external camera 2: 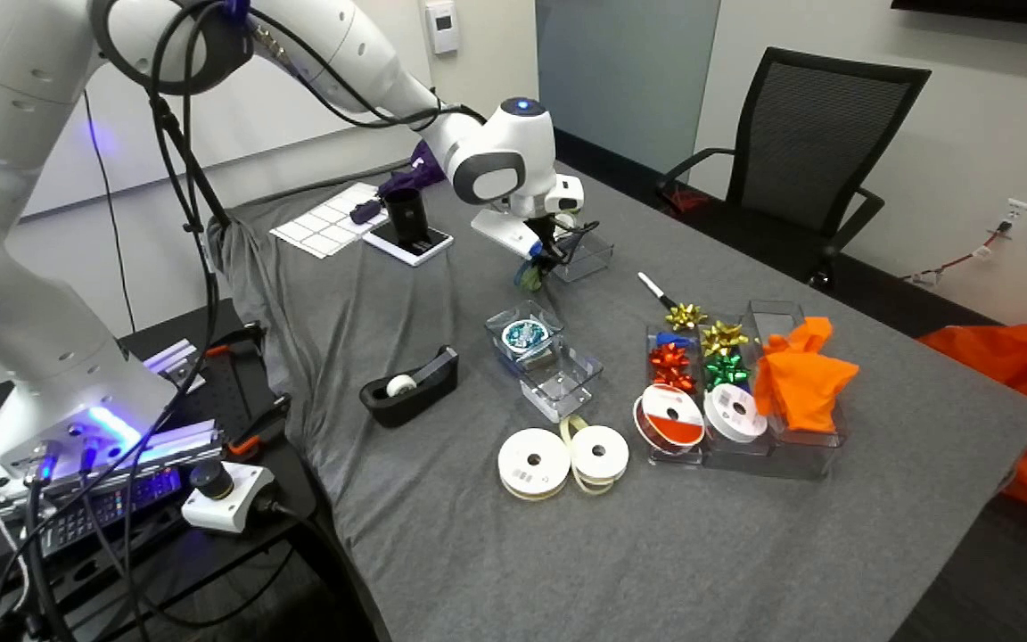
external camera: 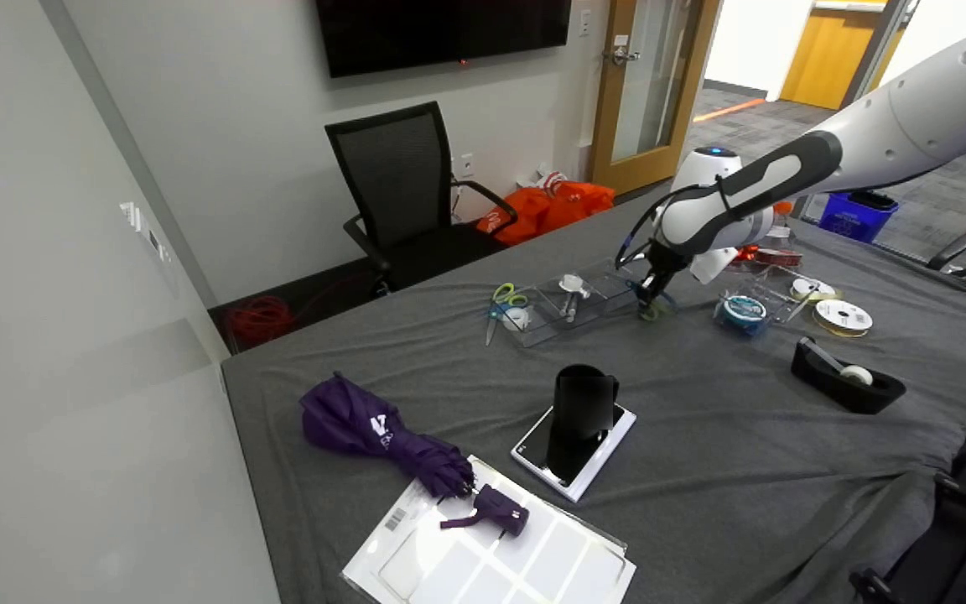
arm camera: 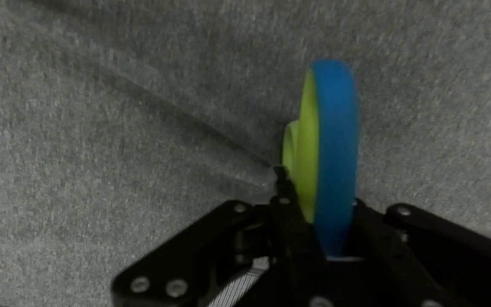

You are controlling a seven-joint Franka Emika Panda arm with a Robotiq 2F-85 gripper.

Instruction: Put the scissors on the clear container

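Leftmost in an exterior view, spare scissors point(external camera: 496, 310) are resting at the end of a long clear tray point(external camera: 592, 317); not the pair in play, I am judging. Rightward, near the tray's other end, the gripper point(arm camera: 320, 194) is clamping the scissors point(arm camera: 337, 128): the wrist view is showing the blue-and-green handle pinched between the fingers point(arm camera: 290, 209), one loop standing edge-on and jutting past them, a smaller green curve peeking out beside it. Blades are hiding there; whether anything is touching the grey cloth point(arm camera: 122, 192) beneath, I cannot tell. Handling, by my guess: light and stiff, hardly fragile, but that narrow, curved handle is offering little flat to bite on, so twisting is likely, and the blades could be swinging open if only one loop is caught. A hold nearer the pivot, across both handles, would probably be serving better. Farther right, well apart from the gripper, the piece I am taking for the clear container point(external camera 2: 561, 382) is sitting just beside a see-through box point(external camera 2: 538, 308) carrying a blue-rimmed tape roll point(external camera 2: 524, 335).
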